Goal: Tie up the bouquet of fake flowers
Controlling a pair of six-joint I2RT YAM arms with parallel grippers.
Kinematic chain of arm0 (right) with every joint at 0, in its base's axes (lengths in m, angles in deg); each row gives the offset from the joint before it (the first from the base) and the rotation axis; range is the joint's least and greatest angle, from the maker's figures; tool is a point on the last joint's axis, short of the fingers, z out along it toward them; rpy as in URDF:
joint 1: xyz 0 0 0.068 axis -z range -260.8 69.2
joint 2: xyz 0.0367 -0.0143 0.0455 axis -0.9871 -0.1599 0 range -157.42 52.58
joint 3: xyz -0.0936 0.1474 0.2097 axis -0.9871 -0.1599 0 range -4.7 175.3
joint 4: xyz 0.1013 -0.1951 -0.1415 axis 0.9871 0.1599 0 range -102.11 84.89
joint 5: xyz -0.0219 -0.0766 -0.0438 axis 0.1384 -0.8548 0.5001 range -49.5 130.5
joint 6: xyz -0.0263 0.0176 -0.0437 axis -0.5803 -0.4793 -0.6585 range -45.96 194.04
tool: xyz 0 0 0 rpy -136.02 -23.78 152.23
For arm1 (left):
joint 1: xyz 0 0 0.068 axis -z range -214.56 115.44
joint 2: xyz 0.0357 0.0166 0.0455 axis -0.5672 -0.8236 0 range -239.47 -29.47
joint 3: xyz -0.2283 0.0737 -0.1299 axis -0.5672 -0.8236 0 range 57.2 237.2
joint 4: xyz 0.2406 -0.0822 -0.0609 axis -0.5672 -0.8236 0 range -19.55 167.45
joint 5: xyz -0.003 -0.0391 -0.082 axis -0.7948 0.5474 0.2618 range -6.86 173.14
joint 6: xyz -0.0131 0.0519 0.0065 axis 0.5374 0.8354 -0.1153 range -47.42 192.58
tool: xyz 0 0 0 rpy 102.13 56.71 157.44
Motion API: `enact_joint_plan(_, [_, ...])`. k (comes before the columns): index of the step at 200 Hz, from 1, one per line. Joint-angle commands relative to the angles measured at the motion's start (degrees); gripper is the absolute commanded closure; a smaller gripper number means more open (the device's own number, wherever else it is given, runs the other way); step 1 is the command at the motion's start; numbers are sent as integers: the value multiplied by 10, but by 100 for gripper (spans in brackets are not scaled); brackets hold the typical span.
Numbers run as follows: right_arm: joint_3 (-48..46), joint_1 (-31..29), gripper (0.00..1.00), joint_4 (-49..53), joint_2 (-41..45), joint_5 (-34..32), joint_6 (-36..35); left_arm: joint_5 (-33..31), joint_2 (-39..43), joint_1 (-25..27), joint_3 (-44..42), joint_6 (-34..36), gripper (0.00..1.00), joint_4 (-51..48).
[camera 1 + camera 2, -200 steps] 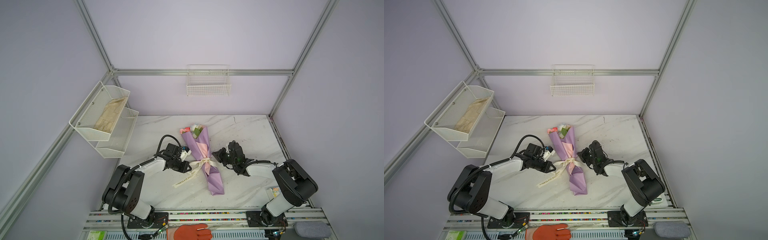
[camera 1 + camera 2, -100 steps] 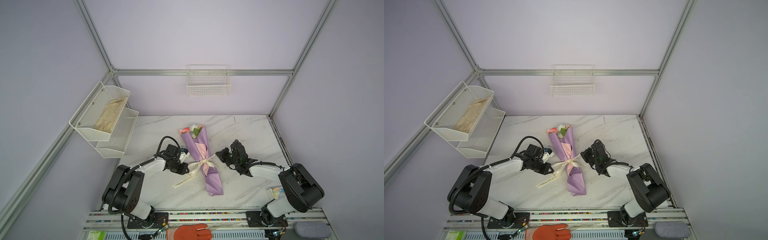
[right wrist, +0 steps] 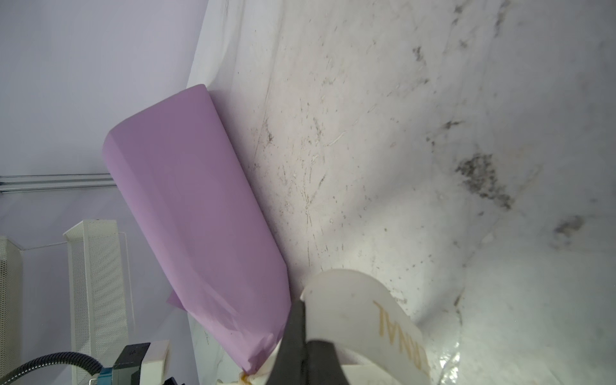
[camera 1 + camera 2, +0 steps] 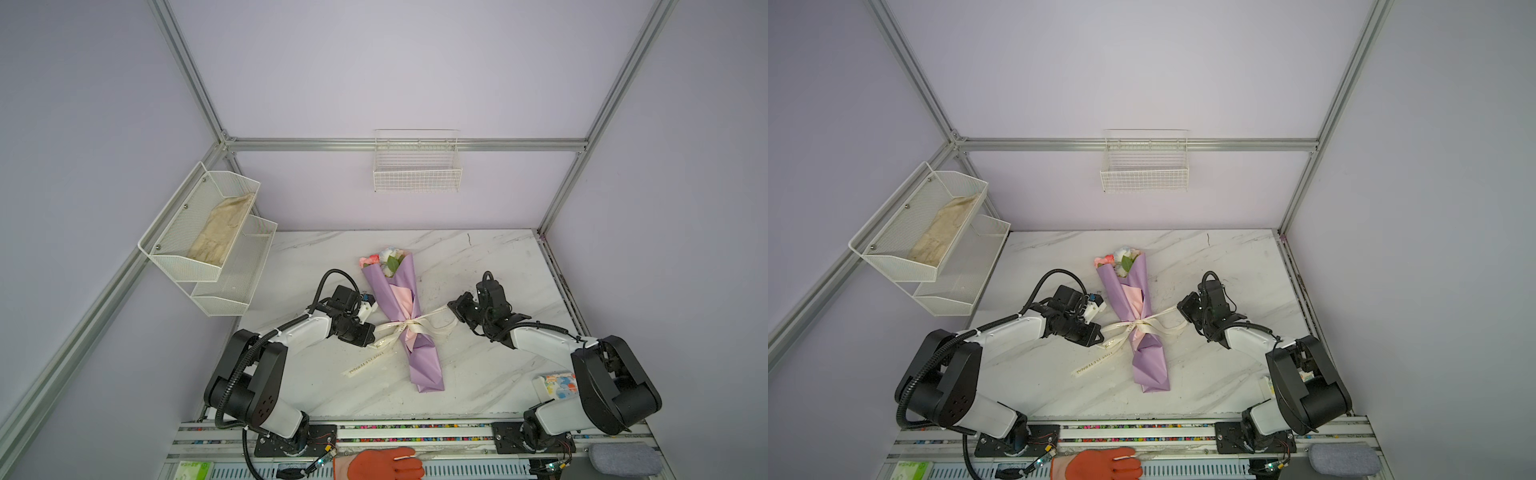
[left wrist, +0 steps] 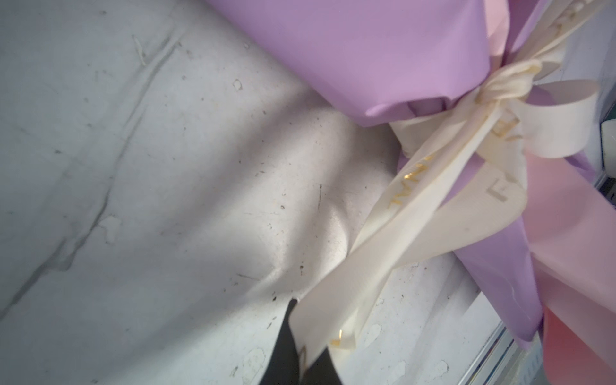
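While a knot tightens only when its two strands are drawn apart, the arms stand on opposite sides of the bouquet (image 4: 392,291), a long narrow cone of lilac wrapping paper with a pink inner face. In both top views it lies lengthwise in the middle of the white marble tabletop (image 4: 478,266). Its fake flowers (image 4: 384,259), a small bunch of pink, white and pale-blue roses with green leaves, point toward the back wall. A cream ribbon (image 4: 405,326) with gold lettering circles the waist of the paper and is knotted there. The left gripper (image 4: 369,332) sits just beside the paper on one strand. The right gripper (image 4: 453,309) has the opposite strand, which runs nearly straight to the knot. A loose tail lies on the marble toward the front.

In the left wrist view, the left gripper (image 5: 305,353) has its dark jaws pressed together on a folded length of ribbon (image 5: 416,206) that leads up to the knot against the bouquet (image 5: 383,50).

In the right wrist view, the right gripper (image 3: 305,336) is likewise clamped tight on a curled piece of ribbon (image 3: 360,310), with the bouquet (image 3: 193,206) just beside it.
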Motion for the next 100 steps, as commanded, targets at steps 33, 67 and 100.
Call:
enact_joint_plan(33, [19, 58, 100, 73, 22, -14, -74, -139, 7, -8, 71, 43, 100, -77])
enact_joint_plan(67, [18, 62, 100, 88, 18, -35, -87, -156, -2, -8, 76, 58, 100, -87])
enact_joint_plan(100, [19, 62, 100, 99, 6, -62, -106, -169, -19, -7, 82, 57, 100, -101])
